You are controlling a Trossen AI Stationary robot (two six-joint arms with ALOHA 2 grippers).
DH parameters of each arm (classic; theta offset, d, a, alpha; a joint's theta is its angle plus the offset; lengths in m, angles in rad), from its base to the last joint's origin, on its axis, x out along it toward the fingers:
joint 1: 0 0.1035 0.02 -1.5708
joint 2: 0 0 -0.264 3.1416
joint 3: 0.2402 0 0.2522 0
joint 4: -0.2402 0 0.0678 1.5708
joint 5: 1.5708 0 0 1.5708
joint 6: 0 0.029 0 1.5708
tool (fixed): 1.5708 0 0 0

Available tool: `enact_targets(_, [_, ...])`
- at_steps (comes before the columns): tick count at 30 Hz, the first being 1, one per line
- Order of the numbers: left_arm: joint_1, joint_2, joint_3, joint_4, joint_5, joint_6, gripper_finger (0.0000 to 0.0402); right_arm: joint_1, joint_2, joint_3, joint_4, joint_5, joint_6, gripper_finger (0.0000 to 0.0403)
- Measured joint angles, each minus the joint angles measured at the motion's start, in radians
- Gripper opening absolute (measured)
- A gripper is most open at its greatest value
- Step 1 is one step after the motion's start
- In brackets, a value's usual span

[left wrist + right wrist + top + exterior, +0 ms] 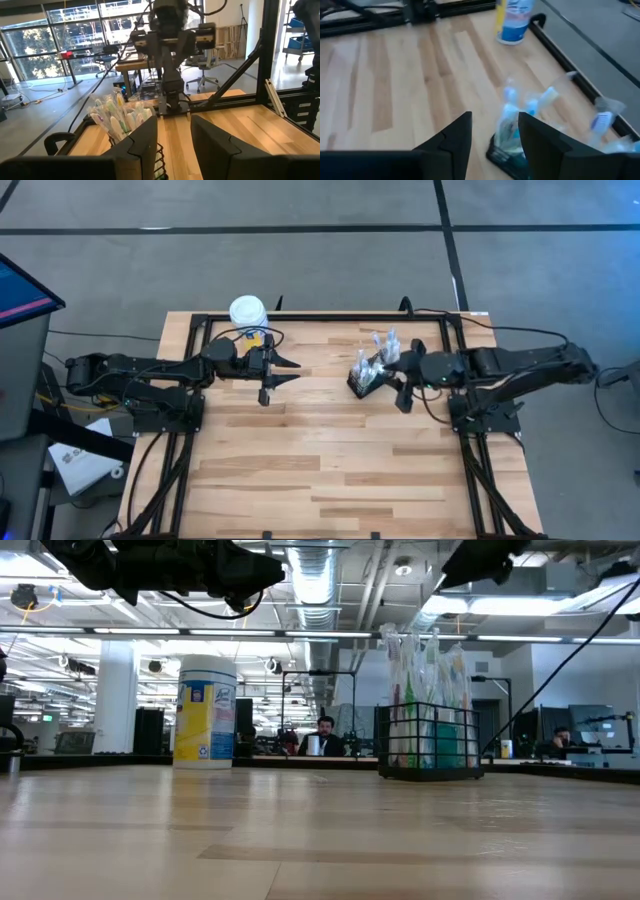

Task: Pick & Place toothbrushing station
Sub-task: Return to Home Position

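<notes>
My left gripper (292, 371) and right gripper (495, 118) hover with fingers released: the mesh holder (430, 755), far right, already carries its toothbrushes (424, 670).

Bright ceiling lights (200, 632), daylit windows (35, 45), soft shadows on table (320, 460)

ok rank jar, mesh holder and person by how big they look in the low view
1. jar and mesh holder: about alike, jar taller, holder wider.
2. person, far behind the table: smallest.
</notes>
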Motion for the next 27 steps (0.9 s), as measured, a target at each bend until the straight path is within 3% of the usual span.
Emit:
enact_targets(12, [0.000,0.000,0.000,0.000,0.000,0.000,0.0114,0.184,-0.040,0.000,0.021,-0.002,0.175,0.0141])
enact_targets(17, [0.000,0.000,0.000,0.000,0.000,0.000,0.0114,0.211,-0.065,-0.001,0.125,0.022,-0.088,0.0145])
enact_targets(22, [0.000,0.000,0.000,-0.001,0.000,0.000,0.0114,0.201,-0.173,-0.044,0.341,-0.180,-0.324,0.0155])
enact_targets(27, [0.000,0.000,0.000,-0.001,0.000,0.000,0.0114,0.145,-0.284,-0.174,0.415,-0.217,-0.329,0.0161])
